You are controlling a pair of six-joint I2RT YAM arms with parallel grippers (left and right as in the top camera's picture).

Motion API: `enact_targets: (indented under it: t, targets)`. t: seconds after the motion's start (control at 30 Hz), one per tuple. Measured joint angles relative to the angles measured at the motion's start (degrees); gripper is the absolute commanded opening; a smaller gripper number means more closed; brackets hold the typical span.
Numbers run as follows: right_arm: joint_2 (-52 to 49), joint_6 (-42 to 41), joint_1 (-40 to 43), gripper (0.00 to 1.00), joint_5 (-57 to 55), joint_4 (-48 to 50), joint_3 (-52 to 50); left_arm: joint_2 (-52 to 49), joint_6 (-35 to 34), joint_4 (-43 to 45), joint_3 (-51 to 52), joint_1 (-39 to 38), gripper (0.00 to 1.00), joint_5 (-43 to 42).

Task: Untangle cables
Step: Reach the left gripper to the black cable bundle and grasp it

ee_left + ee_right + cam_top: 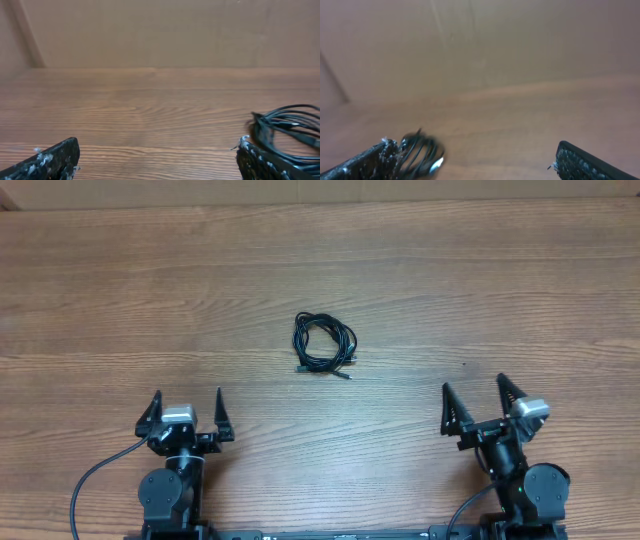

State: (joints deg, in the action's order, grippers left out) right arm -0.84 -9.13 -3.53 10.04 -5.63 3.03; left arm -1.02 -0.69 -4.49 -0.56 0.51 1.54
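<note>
Overhead view: cables (324, 343) on the bare wood table (120, 270), about at its middle, gathered into one small black coil of several overlapping loops. Two short plug ends poking out of the coil's near side, one toward the left, one toward the right. At the near edge, left gripper (188, 393), left of the coil and well apart from it, jaws spread wide and pointing toward the far side, only wood between them. At the near edge on the right, right gripper (473, 381), likewise well apart from the coil, jaws spread wide too, turned a little toward the left, holding nothing. Coil roughly midway between the two grippers from left to right, and farther out than both.

Left wrist view: both fingers (50, 161) low in the corners, far apart, bare table between. Part of the coil at the right edge, flat on the wood, just beyond the right finger. Several strands running side by side there. Contact with that finger hard to judge. Behind the table's far edge, plain brown wall (160, 30).

Right wrist view: blurred. Again the fingers (592, 164) wide apart at the lower corners, gripping nothing. Dark loops of the coil at the lower left, just past the left finger, with one pale glint at a plug end. Contact with the finger impossible to judge here too.
</note>
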Motion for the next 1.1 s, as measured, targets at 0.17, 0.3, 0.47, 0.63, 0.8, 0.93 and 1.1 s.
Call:
enact_targets:
  t: [0.17, 0.3, 0.47, 0.63, 0.8, 0.93, 1.1]
  targets:
    - [-0.13, -1.99, 0.0, 1.0, 4.13, -6.16, 2.69, -0.13, -6.86, -1.53, -0.79, 0.0, 1.0, -5.46]
    - [-2.49, -2.45, 0.0, 1.0, 3.3, -13.35, 12.17, -2.25, -12.63, -3.28, -2.45, 0.0, 1.0, -10.25]
    - [-13.46, -2.43, 0.0, 1.0, 2.38, -22.23, 29.75, -9.66, -14.8, -6.75, -10.36, 0.0, 1.0, -13.99]
    - [-29.09, -2.49, 0.02, 1.0, 2.27, -29.75, 43.43, -24.04, -14.12, -8.98, -27.76, 0.0, 1.0, -18.58]
    - [-41.35, -4.2, 0.0, 1.0, 3.58, -30.99, 49.4, -40.61, -11.15, -16.96, -46.99, -0.02, 1.0, -25.09]
    - [-47.23, -5.2, 0.0, 1.0, 7.04, -32.04, 49.53, -54.8, -7.67, -32.06, -64.13, -0.15, 1.0, -27.58]
    - [-51.87, -2.8, 0.0, 1.0, 11.72, -32.33, 49.53, -68.83, -6.16, -40.35, -78.62, -0.87, 1.0, -32.2]
